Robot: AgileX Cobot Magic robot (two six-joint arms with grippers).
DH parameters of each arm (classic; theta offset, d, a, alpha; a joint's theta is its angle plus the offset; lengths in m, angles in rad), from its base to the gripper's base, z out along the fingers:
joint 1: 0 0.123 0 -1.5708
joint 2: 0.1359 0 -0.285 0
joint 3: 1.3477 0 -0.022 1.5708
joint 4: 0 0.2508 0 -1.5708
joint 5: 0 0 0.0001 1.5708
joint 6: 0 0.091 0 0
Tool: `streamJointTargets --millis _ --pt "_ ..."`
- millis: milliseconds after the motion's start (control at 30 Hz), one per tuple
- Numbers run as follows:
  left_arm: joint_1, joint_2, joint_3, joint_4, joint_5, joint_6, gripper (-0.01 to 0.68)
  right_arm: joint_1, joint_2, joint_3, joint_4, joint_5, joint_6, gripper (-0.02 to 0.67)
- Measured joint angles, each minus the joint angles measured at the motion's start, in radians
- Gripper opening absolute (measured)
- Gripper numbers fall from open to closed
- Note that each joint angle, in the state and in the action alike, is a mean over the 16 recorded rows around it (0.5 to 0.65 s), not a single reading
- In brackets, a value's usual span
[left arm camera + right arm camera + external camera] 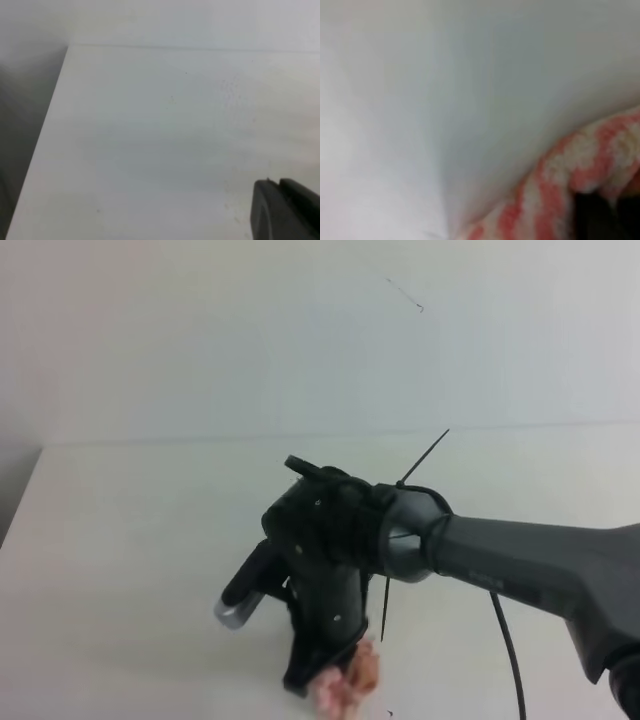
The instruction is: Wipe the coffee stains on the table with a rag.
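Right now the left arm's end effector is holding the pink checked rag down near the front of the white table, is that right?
Not the left arm: the exterior high view shows the right end effector holding the rag near the front of the table.

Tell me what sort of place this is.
Probably a lab or test bench rather than a home: a plain white table against a bare white wall, and a robot arm whose right gripper presses a pink checked rag against the tabletop.
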Motion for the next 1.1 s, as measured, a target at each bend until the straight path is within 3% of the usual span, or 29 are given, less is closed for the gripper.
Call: streamJointTargets --millis 233,600,1100 --pt "0.0 0.005 -0.008 0.0 0.003 0.0 -0.001 -0.13 -0.047 0.001 -0.137 0.047 0.054 0.002" --pt "-0.001 -0.008 0.014 0.0 -0.005 0.0 0.0 -0.356 -0.228 0.009 -0.095 0.103 0.012 0.002" --pt "-0.001 0.005 -0.008 0.0 0.003 0.002 -0.001 -0.416 -0.313 0.265 0.055 0.001 -0.064 0.028"
